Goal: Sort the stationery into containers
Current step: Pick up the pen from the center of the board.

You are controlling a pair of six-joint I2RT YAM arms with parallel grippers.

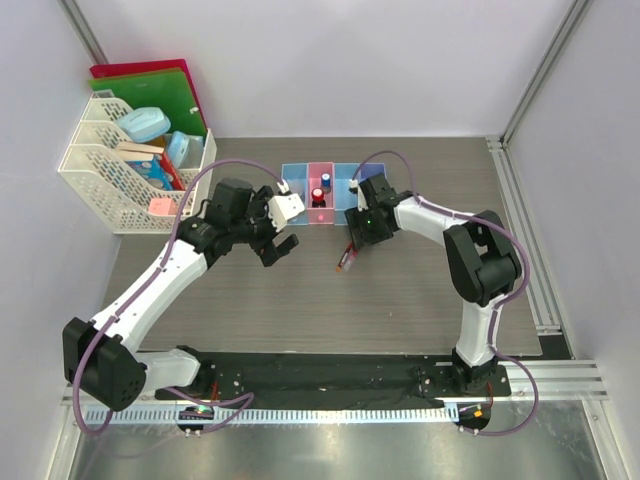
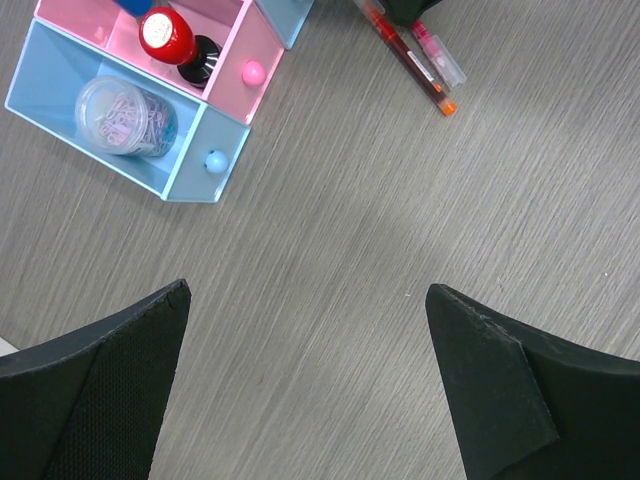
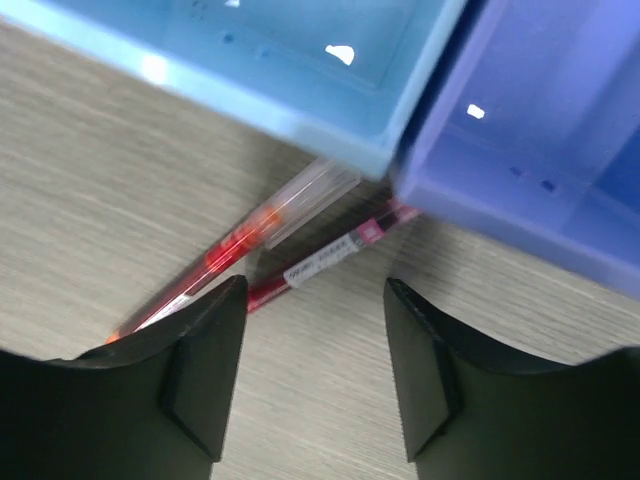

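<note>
red thin plastic pens (image 3: 330,252), two together, lie just beside the row of small joined pastel plastic bins (image 2: 190,165). right gripper (image 3: 315,290) hangs over them, jaws apart, holding nothing. left gripper (image 2: 305,300) gapes wide, empty, near the bins.

**Materials and finish**

Table (image 2: 330,250): grey wood-grain surface, matt, finely lined. Bins (image 2: 190,165): smooth plastic, glossy, slightly see-through. Jar (image 2: 125,115) inside a blue bin: clear plastic. Pens (image 3: 240,240) beside the bins: clear glossy plastic barrels. Left gripper (image 2: 307,290) fingers (image 2: 90,400): matt black, finely textured.
</note>
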